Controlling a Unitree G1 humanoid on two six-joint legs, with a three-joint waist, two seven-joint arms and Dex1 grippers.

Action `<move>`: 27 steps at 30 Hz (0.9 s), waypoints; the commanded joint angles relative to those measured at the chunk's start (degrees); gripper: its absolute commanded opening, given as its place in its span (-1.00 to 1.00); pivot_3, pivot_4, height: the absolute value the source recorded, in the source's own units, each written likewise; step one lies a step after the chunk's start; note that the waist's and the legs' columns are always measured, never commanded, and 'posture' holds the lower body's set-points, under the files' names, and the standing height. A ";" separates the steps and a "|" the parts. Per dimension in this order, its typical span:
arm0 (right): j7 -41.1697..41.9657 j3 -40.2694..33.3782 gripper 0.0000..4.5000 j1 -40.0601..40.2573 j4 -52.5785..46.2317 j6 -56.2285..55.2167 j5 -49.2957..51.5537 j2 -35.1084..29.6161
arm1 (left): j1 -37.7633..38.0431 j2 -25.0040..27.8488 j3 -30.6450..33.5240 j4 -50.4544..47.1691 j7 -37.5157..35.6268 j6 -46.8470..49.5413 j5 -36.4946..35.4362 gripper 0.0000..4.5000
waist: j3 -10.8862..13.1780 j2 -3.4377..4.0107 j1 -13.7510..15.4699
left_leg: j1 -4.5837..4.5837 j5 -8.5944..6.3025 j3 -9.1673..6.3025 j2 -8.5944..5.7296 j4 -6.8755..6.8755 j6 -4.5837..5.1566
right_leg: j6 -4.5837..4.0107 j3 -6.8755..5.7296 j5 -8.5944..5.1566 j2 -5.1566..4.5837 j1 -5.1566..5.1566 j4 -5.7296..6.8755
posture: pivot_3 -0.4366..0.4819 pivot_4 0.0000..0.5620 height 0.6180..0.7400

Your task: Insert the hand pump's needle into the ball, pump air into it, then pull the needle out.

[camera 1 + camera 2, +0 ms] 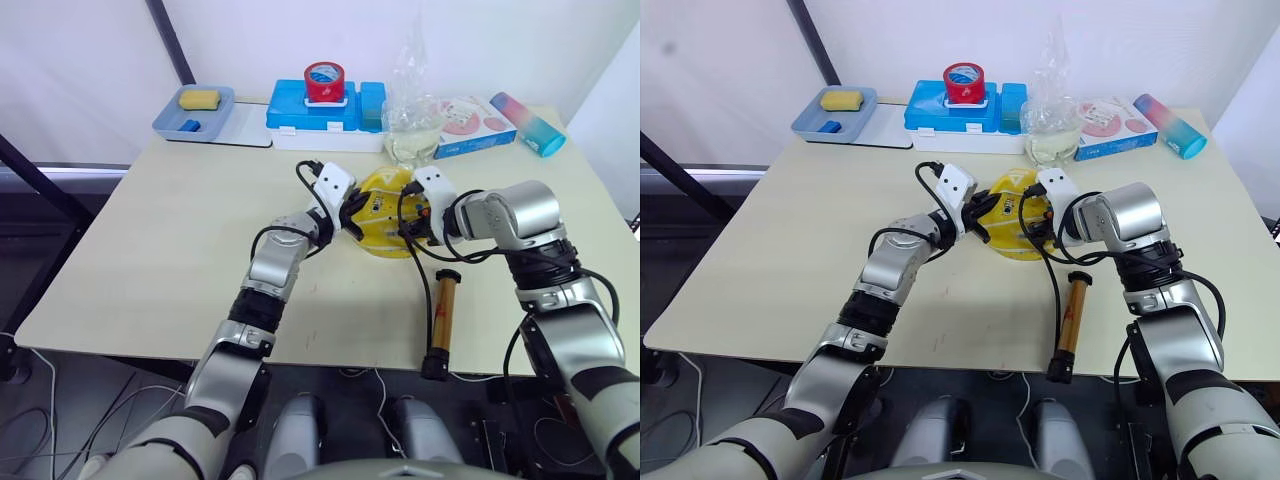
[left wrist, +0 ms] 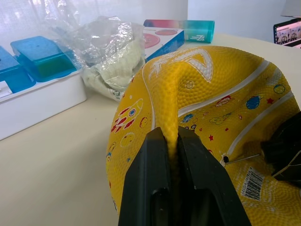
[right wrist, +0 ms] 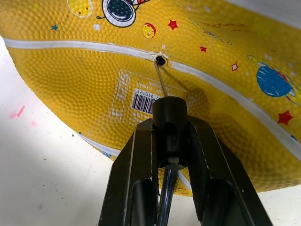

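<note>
My left tool pinches a fold of the ball. My right tool grips the needle, its tip at the valve

Bright, even light overhead; my arms cast only soft shadows on the table. White backdrop washed out. Wrist views sharp on the ball, my near fingers slightly soft. Bag glints.
</note>
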 commanded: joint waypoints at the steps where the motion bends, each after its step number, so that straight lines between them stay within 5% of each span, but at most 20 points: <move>1: -0.84 -0.48 -0.86 0.29 0.64 0.01 -1.58 -1.75 | 0.67 0.33 -0.39 1.54 0.01 0.62 0.80 -0.99 | 0.00 0.00 -0.01 | 0.00 0.00 0.00 0.00 0.00 0.00 | 0.00 0.00 0.00 0.00 0.00 0.00 | -0.05 -0.47 0.99; 27: -0.95 0.46 -0.86 0.61 0.44 0.21 -2.09 -1.56 | 0.94 0.16 -1.01 1.22 -0.62 0.32 0.89 -0.99 | 0.00 0.00 0.03 | -0.01 0.00 -0.01 0.00 0.00 0.00 | -0.03 -0.01 -0.02 -0.01 0.00 0.00 | -0.05 -0.47 0.99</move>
